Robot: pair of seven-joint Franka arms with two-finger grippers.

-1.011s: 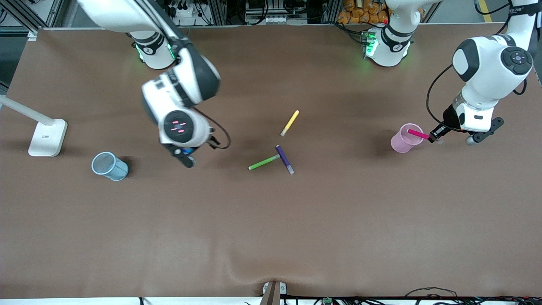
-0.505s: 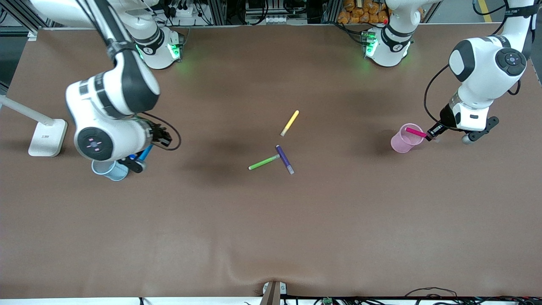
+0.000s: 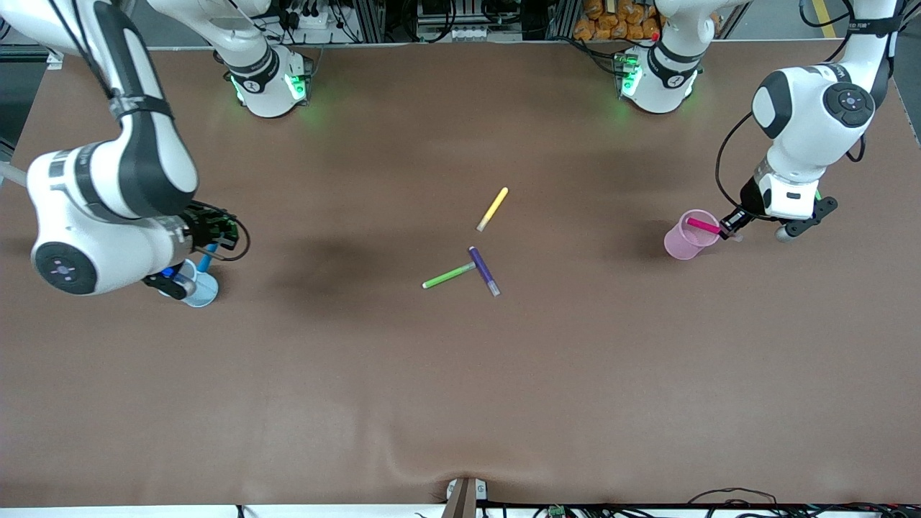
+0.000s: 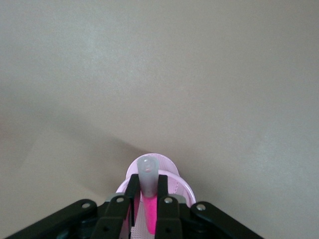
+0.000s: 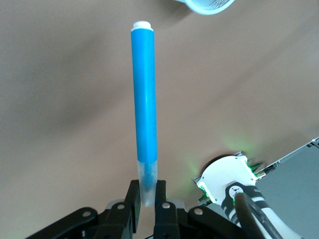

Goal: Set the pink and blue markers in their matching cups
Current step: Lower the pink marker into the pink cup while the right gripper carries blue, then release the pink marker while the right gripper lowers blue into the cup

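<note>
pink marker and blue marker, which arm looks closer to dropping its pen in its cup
Left. Its claw holds the pink marker lying across the pink cup's rim. The right claw holds the blue marker beside the blue cup, not yet lined up.

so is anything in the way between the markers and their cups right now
Nothing visible. The left gripper is shut on the pink marker, whose tip lies over the pink cup. The right gripper is shut on the blue marker, beside the blue cup. The yellow, green and purple pens lie mid-table, apart from both.
</note>
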